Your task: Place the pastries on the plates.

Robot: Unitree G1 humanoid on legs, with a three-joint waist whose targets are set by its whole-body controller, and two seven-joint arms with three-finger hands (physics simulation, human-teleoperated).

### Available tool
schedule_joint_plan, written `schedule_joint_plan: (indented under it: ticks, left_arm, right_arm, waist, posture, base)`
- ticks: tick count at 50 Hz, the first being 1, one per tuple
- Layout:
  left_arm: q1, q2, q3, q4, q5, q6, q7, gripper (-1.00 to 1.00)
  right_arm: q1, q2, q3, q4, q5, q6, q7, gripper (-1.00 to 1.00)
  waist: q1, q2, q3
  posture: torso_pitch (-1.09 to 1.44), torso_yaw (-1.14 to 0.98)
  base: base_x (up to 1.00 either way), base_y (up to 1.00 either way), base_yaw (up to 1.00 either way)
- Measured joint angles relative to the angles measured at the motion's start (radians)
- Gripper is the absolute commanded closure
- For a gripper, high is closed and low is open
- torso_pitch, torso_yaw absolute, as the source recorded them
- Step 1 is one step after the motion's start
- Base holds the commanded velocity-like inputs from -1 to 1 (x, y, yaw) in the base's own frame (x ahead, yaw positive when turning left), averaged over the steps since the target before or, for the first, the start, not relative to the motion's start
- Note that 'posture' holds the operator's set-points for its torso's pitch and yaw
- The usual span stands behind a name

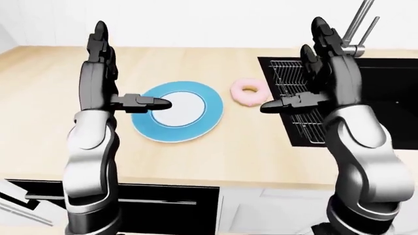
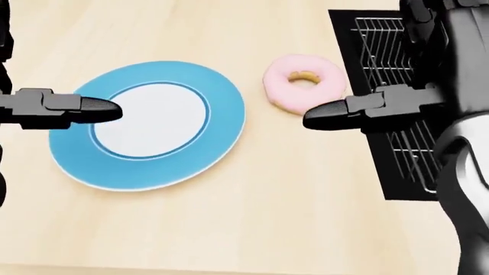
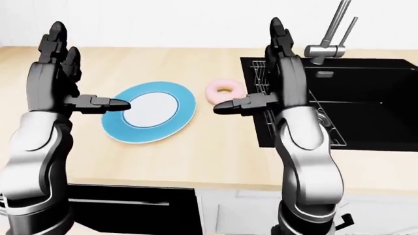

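Black left hand [image 1: 104, 73] and right hand [image 1: 323, 68] raised, fingers spread.

My head view looks steeply down and close on the counter [image 2: 252, 217], cropping both raised hands to their inward-pointing thumbs. My two eye views sit further back, facing forward and slightly down, showing whole arms. All three share the blue plate [image 2: 222, 143] between the hands.

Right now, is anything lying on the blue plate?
No pastry lies on the blue plate; its white centre is bare. The pink doughnut sits on the counter to its right in the head view. The left hand's thumb covers the plate's left edge.
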Motion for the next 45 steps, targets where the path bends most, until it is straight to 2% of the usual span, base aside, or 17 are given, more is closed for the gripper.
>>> schedule_joint_plan:
  ticks: [5, 8, 14, 21, 25, 30, 33, 37, 45]
  left_arm:
    - [0.013, -0.001, 0.002, 0.006, -0.003, 0.003, 0.0, -1.0]
    - [0.012, -0.003, 0.003, 0.01, 0.0, 0.001, 0.004, -1.0]
    - [0.011, -0.005, -0.003, 0.015, 0.003, -0.007, 0.006, -1.0]
    - [0.015, -0.002, 0.005, 0.004, 0.0, -0.005, 0.006, -1.0]
    - [0.016, -0.002, 0.005, 0.005, -0.001, -0.003, 0.007, -1.0]
    - [0.009, 0.004, 0.007, -0.007, -0.007, 0.011, 0.003, -1.0]
    - [0.003, 0.01, 0.012, -0.02, -0.01, 0.024, 0.001, -1.0]
    - [0.001, 0.012, 0.013, -0.018, -0.013, 0.02, 0.003, -1.0]
    - [0.009, 0.01, 0.011, -0.01, -0.015, 0.016, 0.005, -1.0]
  right_arm:
    - [-0.073, -0.026, 0.037, 0.083, -0.059, 0.069, 0.034, -1.0]
    - [-0.162, -0.052, 0.066, 0.181, -0.111, 0.105, 0.087, -1.0]
    - [-0.31, -0.055, 0.09, 0.361, -0.215, 0.069, 0.188, -1.0]
    - [-0.435, -0.047, 0.104, 0.652, -0.32, -0.05, 0.271, -1.0]
    - [-0.491, -0.052, 0.128, 0.792, -0.392, -0.11, 0.332, -1.0]
    - [-0.577, -0.054, 0.137, 1.042, -0.494, -0.255, 0.384, -1.0]
    - [-0.655, -0.054, 0.139, 1.261, -0.546, -0.371, 0.389, -1.0]
    - [-0.712, -0.05, 0.129, 1.44, -0.586, -0.482, 0.384, -1.0]
    - [-0.739, -0.025, 0.134, 1.627, -0.62, -0.614, 0.377, -1.0]
  waist:
    - [-0.003, -0.004, 0.004]
    - [-0.003, -0.003, 0.008]
    - [-0.003, -0.002, 0.008]
    - [-0.004, 0.003, 0.01]
    - [-0.004, 0.007, 0.012]
    - [-0.007, 0.011, 0.012]
    - [-0.01, 0.016, 0.012]
    - [-0.011, 0.02, 0.011]
    - [-0.013, 0.02, 0.01]
  posture:
    - [0.0, 0.0]
    - [0.0, 0.0]
    - [0.0, 0.0]
    - [0.0, 0.0]
    - [0.0, 0.0]
    - [0.0, 0.0]
    - [0.0, 0.0]
    - [0.0, 0.0]
    - [0.0, 0.0]
  base:
    - [0.0, 0.0, 0.0]
    - [0.0, 0.0, 0.0]
    - [0.0, 0.0, 0.0]
    - [0.0, 0.0, 0.0]
    - [0.0, 0.0, 0.0]
    - [0.0, 0.0, 0.0]
    - [0.0, 0.0, 0.0]
    - [0.0, 0.0, 0.0]
    - [0.0, 0.0, 0.0]
